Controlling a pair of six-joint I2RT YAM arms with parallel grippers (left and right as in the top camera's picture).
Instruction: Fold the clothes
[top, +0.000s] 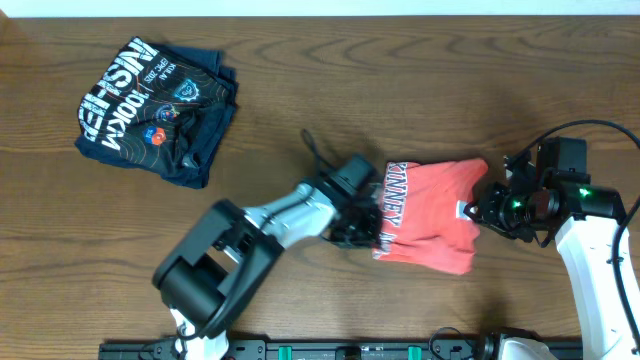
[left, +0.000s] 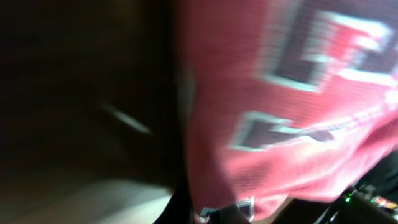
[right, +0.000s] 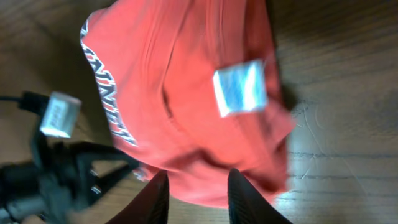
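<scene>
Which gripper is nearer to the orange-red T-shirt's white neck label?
Right. The right gripper is beside the neck label; the left gripper is across the T-shirt, at the lettering.

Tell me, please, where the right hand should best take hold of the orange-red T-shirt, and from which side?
Grip the T-shirt at its right edge, by the white neck label, coming in low from the right. The fabric lies flat in layers there, the right hand faces that edge with fingers open, and the left hand sits at the opposite, lettered edge.
</scene>
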